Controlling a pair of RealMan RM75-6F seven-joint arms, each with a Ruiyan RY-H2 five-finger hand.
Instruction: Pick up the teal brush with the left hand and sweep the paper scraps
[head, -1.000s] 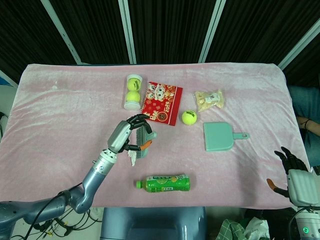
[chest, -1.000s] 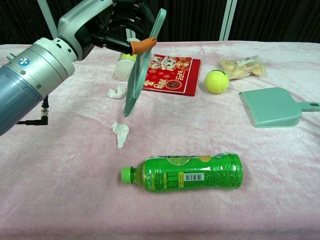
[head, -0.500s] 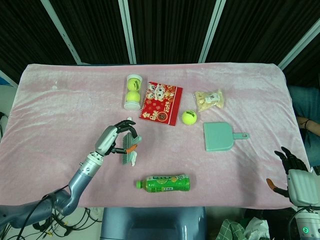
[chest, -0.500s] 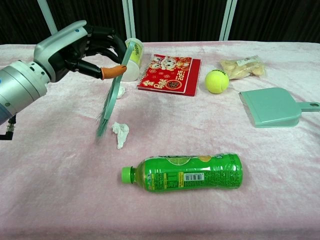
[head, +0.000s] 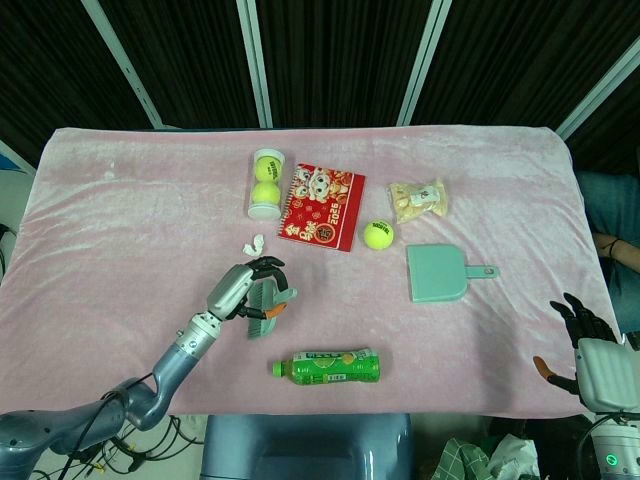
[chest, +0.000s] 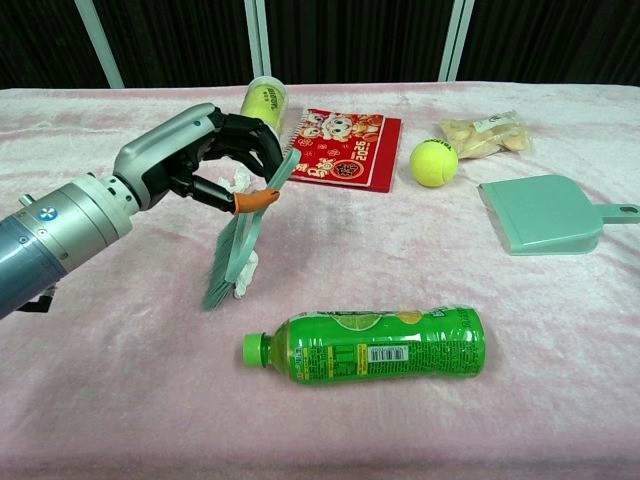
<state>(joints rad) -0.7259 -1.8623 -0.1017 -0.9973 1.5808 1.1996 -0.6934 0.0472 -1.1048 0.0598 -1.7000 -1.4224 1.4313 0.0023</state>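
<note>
The left hand (chest: 205, 160) grips the teal brush (chest: 243, 237) in its fingers (chest: 262, 148), handle slanting up and bristles down on the pink surface (chest: 120, 350). Since a moment ago the hand has swung the brush across and lowered it, so the bristles now meet one paper scrap (chest: 246, 272) directly below the fingers; the sweep looks under way. A second scrap (head: 251, 243) lies just beyond the fingers, not yet reached. Nearer than the fingers, the green bottle (chest: 372, 343) lies on its side and could block a stroke pulled that way. Further off are the ball tube (head: 265, 183), red booklet (head: 322, 206), tennis ball (head: 377, 234) and dustpan (head: 438, 273). The right hand (head: 590, 350) hangs off the surface, fingers spread, empty.
</note>
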